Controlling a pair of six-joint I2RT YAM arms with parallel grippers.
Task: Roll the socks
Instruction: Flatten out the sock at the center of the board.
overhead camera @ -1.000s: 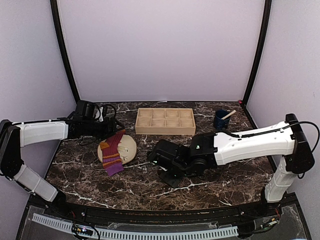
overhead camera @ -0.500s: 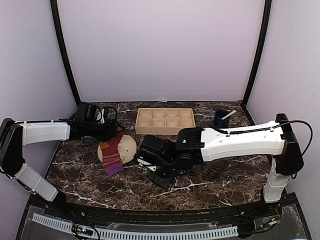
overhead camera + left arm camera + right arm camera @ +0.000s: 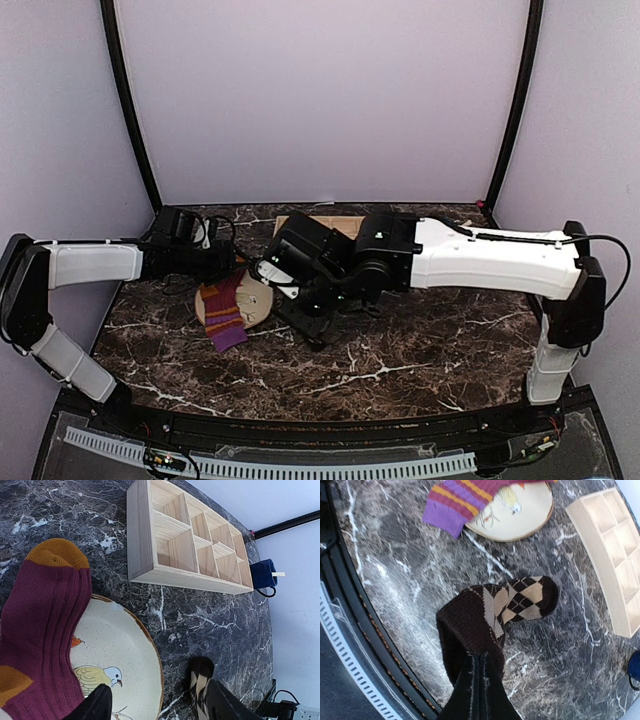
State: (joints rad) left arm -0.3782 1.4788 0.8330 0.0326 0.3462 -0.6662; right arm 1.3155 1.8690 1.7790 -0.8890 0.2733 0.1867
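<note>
Argyle sock [image 3: 490, 620] being clenched by right tool [image 3: 479, 662] beside plate [image 3: 520, 510]; needing laying flat along purple sock [image 3: 455, 502] there; left tool [image 3: 155, 705] released.

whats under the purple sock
A round plate with a bird drawing lies under the purple sock; its striped end overhangs onto the table. What else is drawn on the covered part cannot be seen.

I worked in a lab booth. Plain walls [image 3: 320, 100] and black posts [image 3: 128, 110] boxed in my marble table [image 3: 440, 350].
</note>
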